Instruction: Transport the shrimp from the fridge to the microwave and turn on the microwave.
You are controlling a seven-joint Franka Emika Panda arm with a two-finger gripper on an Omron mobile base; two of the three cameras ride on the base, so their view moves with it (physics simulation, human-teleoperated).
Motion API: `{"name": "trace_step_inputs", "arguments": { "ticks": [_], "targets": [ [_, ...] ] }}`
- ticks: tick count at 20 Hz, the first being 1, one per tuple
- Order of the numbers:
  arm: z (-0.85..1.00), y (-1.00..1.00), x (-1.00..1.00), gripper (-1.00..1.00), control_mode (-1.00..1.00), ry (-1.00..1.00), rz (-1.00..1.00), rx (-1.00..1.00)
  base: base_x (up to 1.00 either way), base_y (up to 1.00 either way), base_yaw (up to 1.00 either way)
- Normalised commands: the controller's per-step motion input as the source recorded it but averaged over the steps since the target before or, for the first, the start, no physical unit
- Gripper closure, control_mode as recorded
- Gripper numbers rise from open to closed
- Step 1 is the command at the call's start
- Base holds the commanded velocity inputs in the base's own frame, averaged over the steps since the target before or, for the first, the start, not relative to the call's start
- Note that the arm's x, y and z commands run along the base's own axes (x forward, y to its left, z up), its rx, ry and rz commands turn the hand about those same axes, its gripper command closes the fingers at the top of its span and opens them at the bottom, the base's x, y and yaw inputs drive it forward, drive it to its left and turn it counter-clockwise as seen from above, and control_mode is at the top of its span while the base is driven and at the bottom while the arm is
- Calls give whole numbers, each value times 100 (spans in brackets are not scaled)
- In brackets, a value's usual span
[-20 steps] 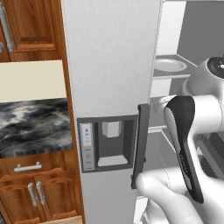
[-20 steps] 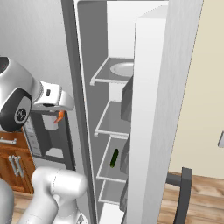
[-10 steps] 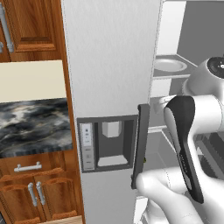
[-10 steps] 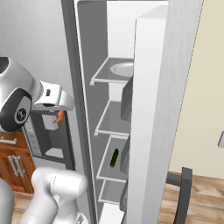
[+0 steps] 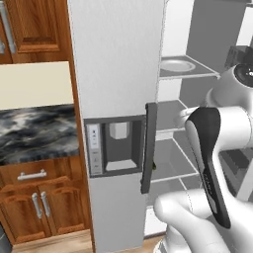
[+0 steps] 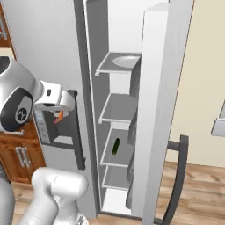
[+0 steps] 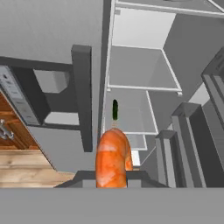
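My gripper (image 6: 57, 115) is shut on the orange shrimp (image 6: 58, 117), holding it just in front of the fridge's (image 5: 116, 59) closed left door, beside the dark water dispenser recess (image 6: 61, 132). In the hand view the shrimp (image 7: 113, 155) stands upright between the fingertips of the gripper (image 7: 113, 178), with the open fridge compartment (image 7: 140, 65) and its white shelves beyond. The microwave is out of view.
The fridge's right door (image 6: 162, 110) stands swung open, its dark handle (image 6: 178, 176) low on the right. A small green vegetable (image 6: 116, 146) lies on a middle shelf and a pale dish (image 6: 127, 61) on the top one. Wooden cabinets (image 5: 39, 202) and a dark marble counter (image 5: 34, 131) lie left.
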Motion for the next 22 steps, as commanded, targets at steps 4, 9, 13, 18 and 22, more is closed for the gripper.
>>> {"name": "trace_step_inputs", "arguments": {
  "ticks": [4,9,13,18,22],
  "targets": [
    [0,0,0,100,100,0,0,0,-51,47,-13],
    [0,0,0,100,100,0,0,0,-16,79,-11],
    [0,0,0,100,100,0,0,0,-6,80,-13],
    [0,0,0,100,100,0,0,0,-12,78,-13],
    [0,0,0,100,100,0,0,0,-4,79,-13]
  ]
}}
